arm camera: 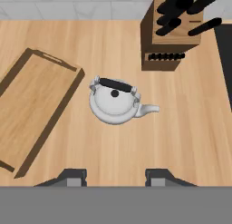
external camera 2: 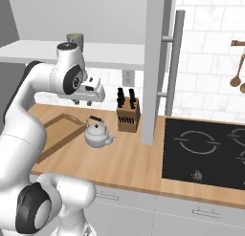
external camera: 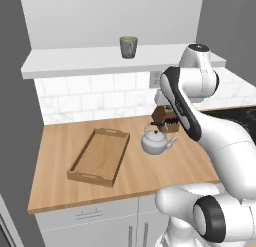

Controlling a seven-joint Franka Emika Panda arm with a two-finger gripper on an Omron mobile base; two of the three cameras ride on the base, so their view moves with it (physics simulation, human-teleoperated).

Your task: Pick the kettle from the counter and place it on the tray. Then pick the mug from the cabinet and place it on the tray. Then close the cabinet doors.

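The silver kettle [external camera: 156, 140] [external camera 2: 98, 133] [arm camera: 115, 102] stands upright on the wooden counter [external camera: 150, 173], spout to the right in the hand view. My gripper [external camera 2: 85, 102] [arm camera: 116, 177] hangs well above it, open, with nothing between its fingers. Just left of the kettle lies the light-wood tray [external camera: 80, 173] [arm camera: 54, 60], with nothing on it. The grey-green mug [external camera: 128, 46] [external camera 2: 75, 38] stands on the white shelf of the cabinet [external camera: 90, 58]. Both cabinet doors are swung open: one [external camera 2: 155, 63] juts out edge-on at the right, the other [external camera: 15, 91] at the left.
A wooden knife block [external camera: 165, 116] [external camera 2: 128, 113] [arm camera: 170, 37] stands close behind and right of the kettle. A black cooktop [external camera 2: 206, 149] lies at the right end of the counter. The open right door reaches down beside the knife block.
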